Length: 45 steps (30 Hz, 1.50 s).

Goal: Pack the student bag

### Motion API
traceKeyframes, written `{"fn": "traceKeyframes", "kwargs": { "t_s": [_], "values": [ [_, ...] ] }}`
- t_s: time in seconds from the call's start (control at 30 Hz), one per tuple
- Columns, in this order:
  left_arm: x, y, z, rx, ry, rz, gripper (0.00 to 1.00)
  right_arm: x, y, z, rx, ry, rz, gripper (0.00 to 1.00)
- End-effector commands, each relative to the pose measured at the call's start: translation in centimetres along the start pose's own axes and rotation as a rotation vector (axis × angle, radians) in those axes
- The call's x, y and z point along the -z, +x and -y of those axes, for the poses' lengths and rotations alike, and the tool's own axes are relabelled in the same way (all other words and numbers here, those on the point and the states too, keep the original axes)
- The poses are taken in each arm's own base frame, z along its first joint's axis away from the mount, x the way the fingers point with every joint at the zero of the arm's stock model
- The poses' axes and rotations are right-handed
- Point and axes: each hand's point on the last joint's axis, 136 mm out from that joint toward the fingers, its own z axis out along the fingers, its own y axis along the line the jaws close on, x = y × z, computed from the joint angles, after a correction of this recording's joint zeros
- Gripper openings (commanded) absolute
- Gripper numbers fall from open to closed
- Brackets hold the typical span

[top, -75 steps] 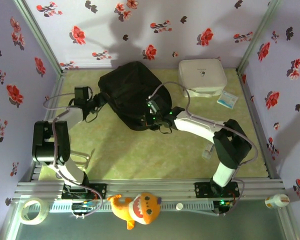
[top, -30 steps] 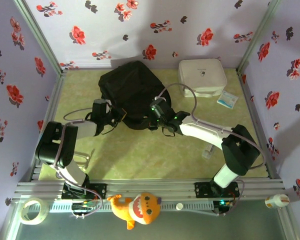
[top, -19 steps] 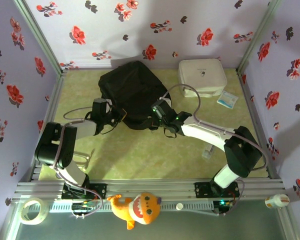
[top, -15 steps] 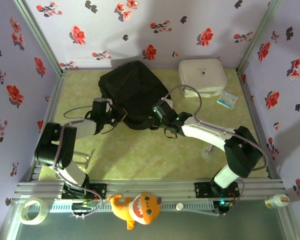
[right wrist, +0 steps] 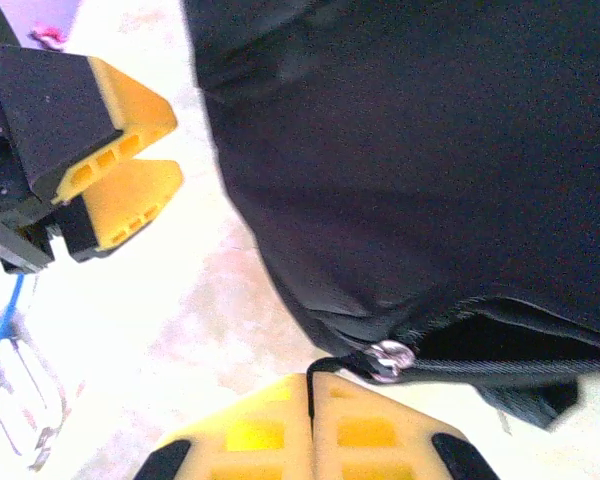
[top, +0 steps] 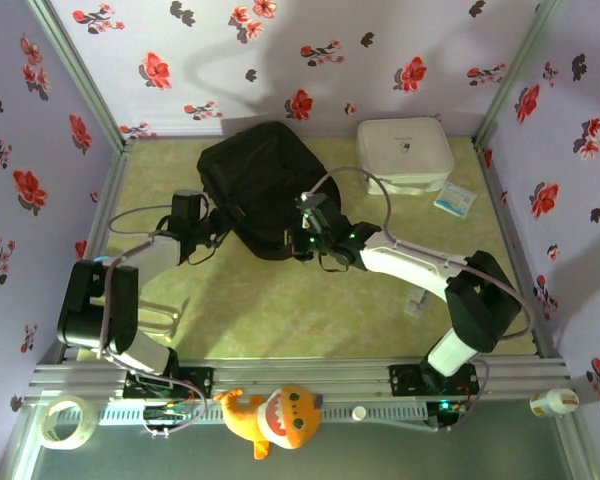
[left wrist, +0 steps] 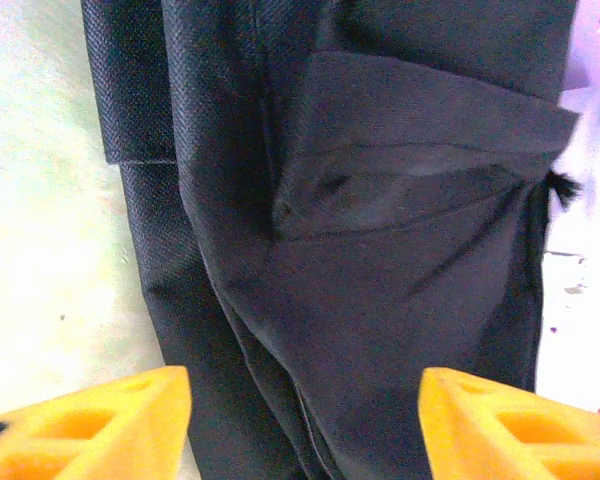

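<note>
Surface: a mottled yellow-green mat (top: 280,310) covers the table. Lilac fabric walls printed with red and black flowers (top: 180,60) enclose it at 9, 12 and 3 o'clock, with metal corner posts (top: 80,75) rising at 10 and 2 o'clock. A slotted aluminium rail (top: 310,378) carrying both arm bases closes the 6 o'clock side.

Task item: the large black soft fabric backpack (top: 265,185) lies flat at 11 to 12 o'clock. Its far edge is near the back wall and its near edge reaches roughly mid-table.

Other items:
- A white rounded-square zip case (top: 405,150) sits at 1 o'clock, just beside the bag and apart from it.
- A small blue-and-white packet (top: 454,199) lies at 2 o'clock near the right wall.
- A small clear object (top: 415,305) at 4 o'clock is too small to identify.
- An orange plush shark (top: 275,418), a roll of pale tape (top: 62,420) and a small white bottle (top: 552,402) lie beyond the rail at 6, 7 and 5 o'clock.

Grippers:
- The left gripper (left wrist: 302,425) is at the bag's 8 o'clock edge. Its orange fingers (left wrist: 90,420) are spread wide with nothing between them, facing the bag's side panel and a folded flap.
- The right gripper (right wrist: 312,425) is at the bag's 5 o'clock edge. Its fingers are pressed together on a thin black zip-pull cord (right wrist: 325,367) that leads to a silver slider (right wrist: 388,354).

Edges and room: the bag's near rim overhangs bare mat. Open mat runs from 4 round to 8 o'clock between the arms. The strip along the left wall at 9 o'clock is narrow.
</note>
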Motion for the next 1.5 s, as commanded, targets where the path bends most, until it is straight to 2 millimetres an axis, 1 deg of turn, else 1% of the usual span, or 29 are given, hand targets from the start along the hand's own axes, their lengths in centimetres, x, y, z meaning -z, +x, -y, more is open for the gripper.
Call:
{"fn": "traceKeyframes", "kwargs": {
  "t_s": [0.0,0.03,0.17,0.27,0.37,0.43,0.53,0.6,0.7,0.8,0.9,0.97,1.03,1.1,1.27,1.47],
  "values": [
    [1.5,1.4,-0.9,0.033,-0.024,0.01,0.66,-0.8,-1.4,-3.2,0.056,-0.109,0.006,0.0],
    [1.7,1.9,-0.8,0.045,-0.016,0.008,0.66,-1.2,-1.5,-3.5,0.059,-0.113,0.001,0.0],
    [2.3,3.5,0.6,0.088,0.05,-0.002,0.73,-1.9,-2.2,-4.8,0.072,-0.138,-0.004,0.0],
    [1.9,4.3,2.0,0.13,0.113,-0.02,0.75,-2.3,-2.5,-5.7,0.081,-0.162,-0.006,0.0],
    [1.0,4.3,2.6,0.167,0.148,-0.02,0.74,-2.4,-2.5,-6.2,0.086,-0.175,-0.009,0.0],
    [0.3,4.1,2.6,0.193,0.157,-0.014,0.73,-2.3,-2.4,-6.2,0.083,-0.177,-0.008,0.0],
    [-0.7,3.5,3.0,0.212,0.18,0.003,0.66,-2.0,-2.1,-6.1,0.075,-0.179,-0.01,0.0],
    [-1.4,3.3,2.5,0.214,0.152,0.012,0.58,-1.6,-2.0,-5.8,0.064,-0.168,-0.004,0.0],
    [-2.2,3.3,1.1,0.202,0.093,0.02,0.38,-1.0,-1.5,-4.2,0.032,-0.106,0.006,0.0],
    [-2.5,3.5,-0.2,0.179,0.029,0.02,0.2,-0.4,-0.5,-1.4,-0.018,0.001,0.018,0.0],
    [-2.6,3.6,-1.0,0.164,-0.004,0.019,0.07,0.2,1.0,1.7,-0.074,0.116,0.031,0.0],
    [-2.7,3.7,-1.5,0.158,-0.02,0.016,0.02,0.7,1.7,3.6,-0.108,0.188,0.043,0.0],
    [-2.8,3.7,-1.8,0.155,-0.029,0.014,0.01,0.9,2.4,5.2,-0.145,0.255,0.052,0.0],
    [-2.9,3.8,-2.0,0.152,-0.033,0.01,0.0,1.0,2.8,6.2,-0.17,0.294,0.058,0.0],
    [-2.8,3.8,-2.4,0.136,-0.046,0.0,0.0,1.2,3.5,8.0,-0.213,0.388,0.056,0.0],
    [-2.5,3.6,-2.5,0.113,-0.049,-0.019,0.0,2.0,3.5,9.5,-0.236,0.483,0.072,0.0]
  ]
}}
